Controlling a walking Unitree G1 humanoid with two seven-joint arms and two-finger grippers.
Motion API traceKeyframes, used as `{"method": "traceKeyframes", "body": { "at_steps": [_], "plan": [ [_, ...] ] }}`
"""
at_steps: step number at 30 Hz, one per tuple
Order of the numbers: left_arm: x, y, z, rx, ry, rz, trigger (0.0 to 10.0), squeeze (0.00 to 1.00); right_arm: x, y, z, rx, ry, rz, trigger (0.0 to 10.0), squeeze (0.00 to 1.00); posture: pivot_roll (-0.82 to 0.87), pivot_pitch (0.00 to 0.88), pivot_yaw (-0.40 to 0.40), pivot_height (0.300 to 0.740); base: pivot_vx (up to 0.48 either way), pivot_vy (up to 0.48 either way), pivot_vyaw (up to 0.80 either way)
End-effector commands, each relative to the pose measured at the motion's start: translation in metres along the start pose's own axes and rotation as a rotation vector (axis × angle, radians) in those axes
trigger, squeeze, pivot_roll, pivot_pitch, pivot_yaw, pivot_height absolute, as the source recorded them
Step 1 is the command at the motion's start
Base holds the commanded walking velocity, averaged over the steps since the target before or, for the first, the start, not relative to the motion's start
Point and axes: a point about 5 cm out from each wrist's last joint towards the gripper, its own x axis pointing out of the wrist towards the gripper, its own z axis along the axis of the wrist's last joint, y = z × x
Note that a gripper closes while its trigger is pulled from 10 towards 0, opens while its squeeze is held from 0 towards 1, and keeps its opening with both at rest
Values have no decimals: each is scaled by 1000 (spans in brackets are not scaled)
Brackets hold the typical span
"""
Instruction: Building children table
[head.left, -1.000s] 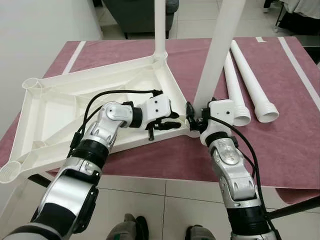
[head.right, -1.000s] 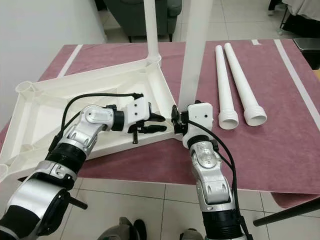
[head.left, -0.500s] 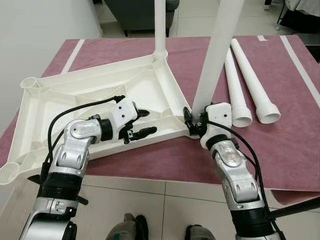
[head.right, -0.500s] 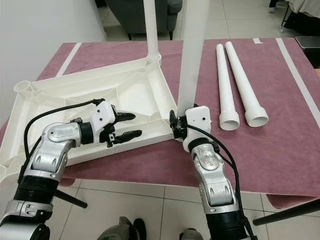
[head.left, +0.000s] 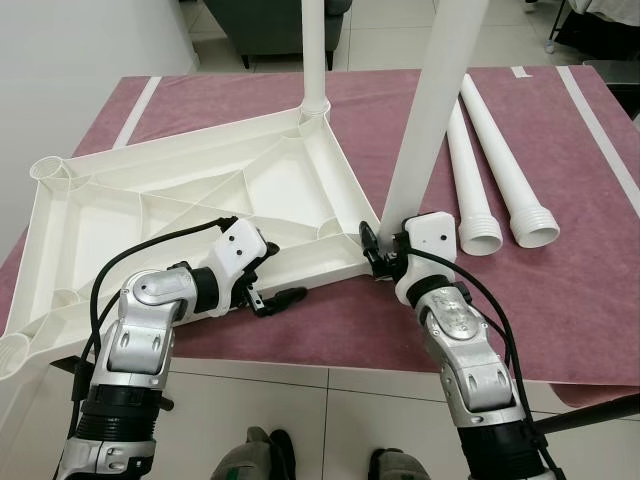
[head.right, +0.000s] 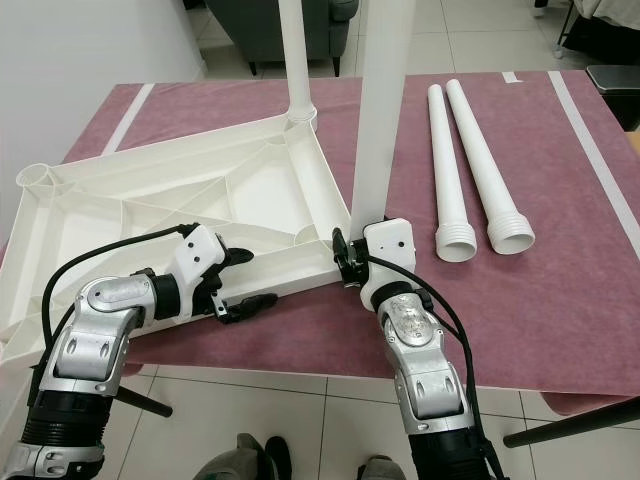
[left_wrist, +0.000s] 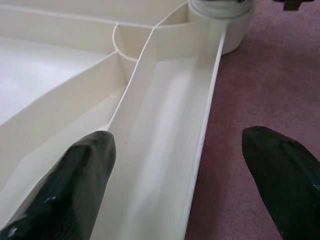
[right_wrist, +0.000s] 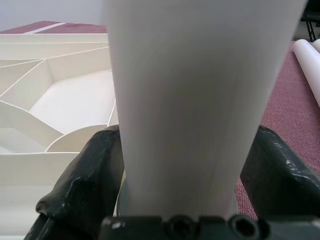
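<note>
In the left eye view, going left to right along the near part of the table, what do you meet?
White tabletop frame → left claw, open across the frame's near rim → right claw, shut on the upright leg at the frame's near corner → two loose legs lying side by side on the maroon cloth.

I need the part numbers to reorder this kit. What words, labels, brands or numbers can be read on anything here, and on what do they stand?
None can be read.
The upturned white tabletop, the upright leg held by the right tool, the second upright leg and the two loose legs on the maroon cloth all show plain surfaces, with no print or moulded marks legible.
The open left tool shows no lettering.
</note>
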Motion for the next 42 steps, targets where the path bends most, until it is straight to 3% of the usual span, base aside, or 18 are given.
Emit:
{"method": "traceKeyframes", "body": {
  "at_steps": [1, 3, 10, 12, 13, 15, 17, 19, 20, 27, 28, 29, 31, 32, 34, 37, 38, 42],
  "plan": [
    [-8, 16, -9, -40, 60, 343, 10000, 0, -1, 5, -2, 12, 1, 21, 10000, 0, -46, 141, 140, 740, 0, 0, 0],
    [-8, 18, -8, -64, 72, 411, 10000, 0, -1, 5, -2, 11, -1, 20, 10000, 0, -46, 141, 141, 740, 0, 0, 0],
    [-8, -8, -4, -49, 76, 216, 10000, 0, -1, 6, -2, 12, -3, 25, 10000, 0, -43, 135, 141, 740, 0, 0, 0],
    [-8, -7, -3, -49, 64, 247, 10000, 0, -1, 6, -2, 12, -4, 26, 10000, 0, -44, 133, 142, 740, 0, 0, 0],
    [-6, -10, 17, -10, -88, 217, 10000, 0, -1, 6, -2, 13, -6, 28, 10000, 0, -42, 130, 139, 740, 0, 0, 0],
    [-6, -12, 23, 1, -130, 205, 10000, 0, -1, 6, -2, 13, -6, 28, 10000, 0, -42, 130, 139, 740, 0, 0, 0],
    [-15, -31, 30, -33, -205, -53, 10000, 0, 0, 6, -2, 13, -7, 31, 10000, 0, -41, 123, 134, 740, 0, 0, 0],
    [-15, -31, 30, -33, -205, -53, 10000, 0, 0, 6, -2, 13, -7, 31, 10000, 0, -41, 123, 134, 740, 0, 0, 0],
    [-22, -42, 28, -58, -212, -206, 10000, 0, 1, 7, -3, 13, -8, 34, 10000, 0, -39, 119, 134, 740, 0, 0, 0],
    [-27, -50, 17, -69, -179, -351, 10000, 0, 2, 7, -2, 14, -12, 38, 10000, 0, -45, 114, 137, 740, 0, 0, 0],
    [-15, -34, 8, -40, -120, -178, 10000, 0, 2, 7, -2, 13, -14, 37, 10000, 0, -49, 116, 140, 740, 0, 0, 0],
    [-15, -34, 8, -40, -120, -178, 10000, 0, 2, 7, -2, 13, -14, 37, 10000, 0, -49, 116, 140, 740, 0, 0, 0],
    [4, 10, 4, 61, -41, 335, 10000, 0, 1, 6, -2, 11, -14, 30, 10000, 0, -49, 116, 142, 740, 0, 0, 0],
    [4, 10, 4, 61, -41, 335, 10000, 0, 1, 6, -2, 11, -14, 30, 10000, 0, -49, 116, 142, 740, 0, 0, 0],
    [4, 28, 12, 97, -61, 614, 10000, 0, 0, 6, -3, 11, -12, 26, 10000, 0, -52, 118, 144, 740, 0, 0, 0],
    [0, 28, 16, 102, -83, 687, 10000, 0, 0, 6, -3, 11, -13, 25, 10000, 0, -54, 120, 144, 740, 0, 0, 0],
    [3, 14, 18, 73, -122, 589, 10000, 0, 0, 6, -3, 12, -13, 23, 10000, 0, -53, 120, 144, 740, 0, 0, 0],
    [5, 6, 17, 40, -142, 503, 10000, 0, -1, 5, -3, 12, -12, 22, 10000, 0, -51, 122, 143, 740, 0, 0, 0]
  ]
}}
